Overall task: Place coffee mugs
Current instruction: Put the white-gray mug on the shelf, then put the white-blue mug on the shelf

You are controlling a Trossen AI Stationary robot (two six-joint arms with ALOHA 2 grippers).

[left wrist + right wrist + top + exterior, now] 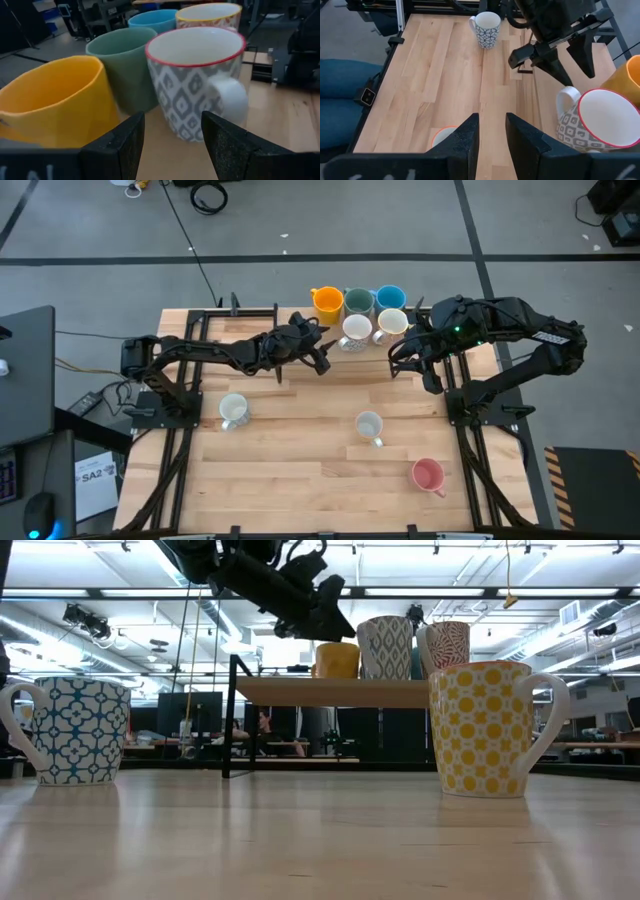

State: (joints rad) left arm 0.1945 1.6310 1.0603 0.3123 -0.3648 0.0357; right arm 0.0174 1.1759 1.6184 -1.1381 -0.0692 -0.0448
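Bench [300,470]: five mugs clustered at far edge, three loose nearer front. Left tool [322,358] fingers apart, empty, just beside grey-patterned mug [355,330], handle facing it; nearer arm. Right tool [402,365] apart, empty, beside cream mug [392,323]
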